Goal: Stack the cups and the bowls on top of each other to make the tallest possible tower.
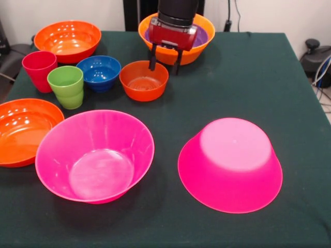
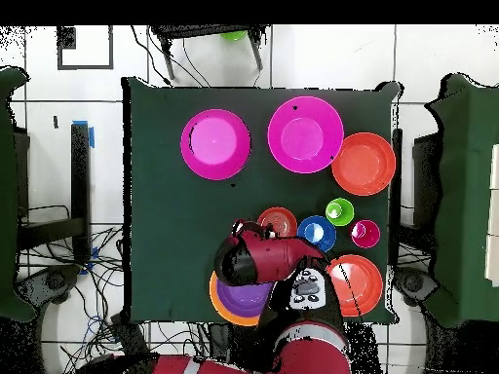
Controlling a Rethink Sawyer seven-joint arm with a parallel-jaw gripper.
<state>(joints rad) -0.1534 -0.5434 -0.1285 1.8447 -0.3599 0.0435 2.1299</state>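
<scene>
the gripper (image 1: 165,62) hangs above the dark green table (image 1: 248,77) with its two dark fingers (image 1: 153,58) fully open and nothing between them, just in front of the large orange bowl (image 1: 202,49) and beside the far rim of the small red-orange bowl (image 1: 144,80). the purple bowl (image 1: 200,37) sits nested inside that large orange bowl, mostly hidden behind the red wrist in the front view; the overhead view shows it more plainly. an upturned hot pink bowl (image 1: 230,164) rests rim-down on the near part of the table with nothing stacked on it, and a second hot pink bowl (image 1: 95,155) stands upright just beside it, the two apart. one shallow red-orange bowl (image 1: 23,130) lies close against the upright pink bowl's side, possibly touching, though the angle does not settle it. another shallow red-orange bowl (image 1: 68,40) stands at the far corner. the red cup (image 1: 39,70) and the lime green cup (image 1: 66,86) stand upright, close together, with the small blue bowl (image 1: 99,72) just beside the green cup and next to the small red-orange bowl.
</scene>
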